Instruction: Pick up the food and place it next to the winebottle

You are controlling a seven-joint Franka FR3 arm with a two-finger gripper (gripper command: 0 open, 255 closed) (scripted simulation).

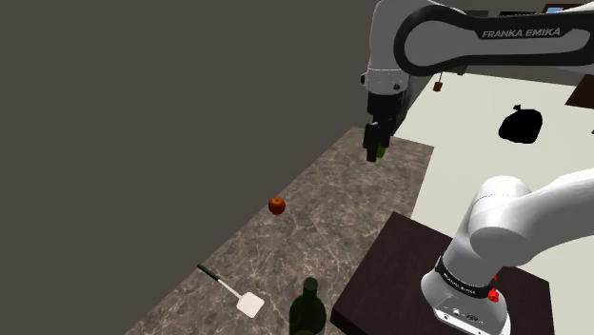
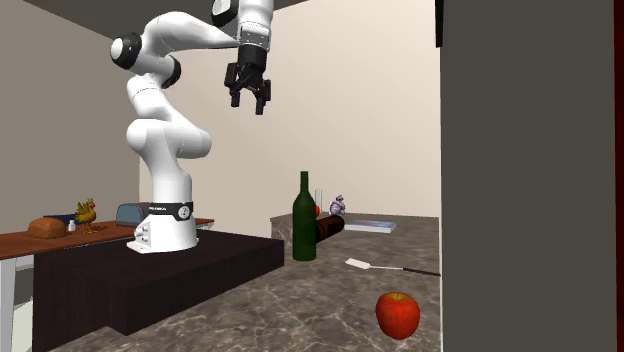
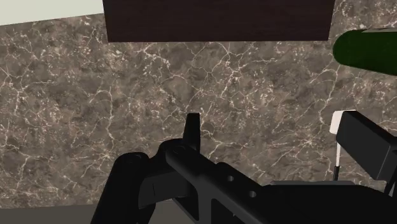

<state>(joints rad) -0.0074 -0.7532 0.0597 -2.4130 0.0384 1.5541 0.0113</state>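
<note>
A red apple [image 1: 276, 205] [image 2: 398, 315] lies on the dark marble counter [image 1: 314, 228], apart from everything else. A green wine bottle [image 1: 307, 309] [image 2: 304, 220] [image 3: 366, 48] stands upright by the corner of the dark stand [image 1: 419, 276]. My black gripper [image 1: 374, 150] [image 2: 249, 103] [image 3: 273, 127] hangs high above the counter, open, with nothing between its fingers. In the shoulder view it is up and to the right of the apple, well clear of it. Bare marble lies under the fingers [image 3: 193, 124] in the wrist view, with the bottle off to one side.
A white spatula with a dark handle [image 1: 238, 293] [image 2: 385, 267] [image 3: 340, 121] lies between apple and bottle. Behind the bottle are a dark bottle on its side [image 2: 330, 228], a small figurine [image 2: 339, 205] and a shallow metal tray. A grey wall [image 1: 143, 124] borders the counter.
</note>
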